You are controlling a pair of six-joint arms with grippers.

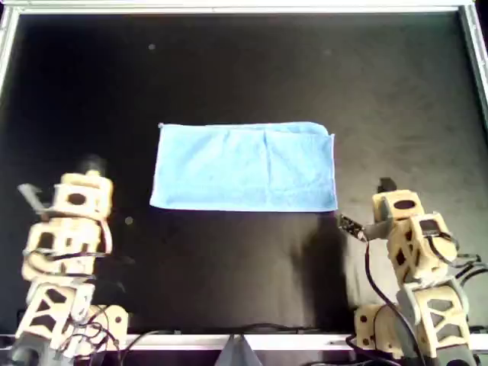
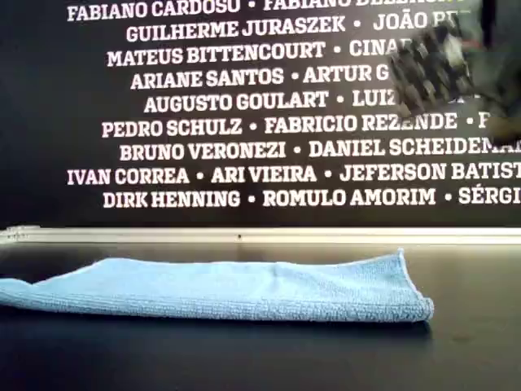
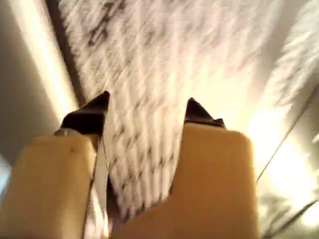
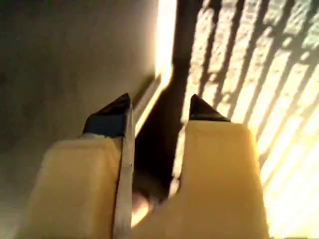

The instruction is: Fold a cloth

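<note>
Cloth (image 1: 244, 168) lies flat, long axis across the overhead view.

Gripper aimed at a blurred, bright background

My first gripper (image 3: 147, 110) is seen with its two dark-tipped tan fingers (image 3: 88, 117) held apart, nothing between them; pale streaks fill the smeared backdrop.

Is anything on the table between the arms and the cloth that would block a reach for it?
Nothing visible does. In the overhead view the cloth lies flat on the black table, and the dark stretch between it and both arms is bare. Both wrist views point towards the lettered wall, so I cannot tell which arm is which.
</note>
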